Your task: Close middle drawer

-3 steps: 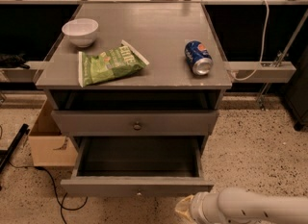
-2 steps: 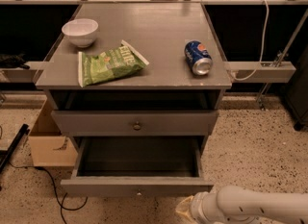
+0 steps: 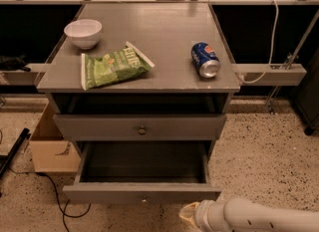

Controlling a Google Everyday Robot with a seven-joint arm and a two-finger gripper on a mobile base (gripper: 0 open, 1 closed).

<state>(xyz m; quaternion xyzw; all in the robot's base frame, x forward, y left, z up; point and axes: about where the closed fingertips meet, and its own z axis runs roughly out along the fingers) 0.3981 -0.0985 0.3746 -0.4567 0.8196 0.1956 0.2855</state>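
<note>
The middle drawer (image 3: 109,194) is grey and stands pulled far out. Its inside shows empty, and its small knob (image 3: 144,200) is at the front centre. The upper alike drawer (image 3: 99,126) sits above it, with a dark gap under the cabinet top. The lowest drawer is hidden beneath the open one. My gripper (image 3: 188,215), a tan tip on a white arm (image 3: 249,218), is at the bottom edge of the camera view. It is just in front of and below the right half of the open drawer's front, and apart from it.
On the cabinet top (image 3: 164,32) are a white bowl (image 3: 83,33), a green chip bag (image 3: 113,65) and a blue can (image 3: 205,59) on its side. A cardboard box (image 3: 50,146) and black cables (image 3: 55,196) lie on the floor to the left. A white rail (image 3: 271,74) is to the right.
My gripper has edged slightly to the left along the bottom edge. The drawer has not moved.
</note>
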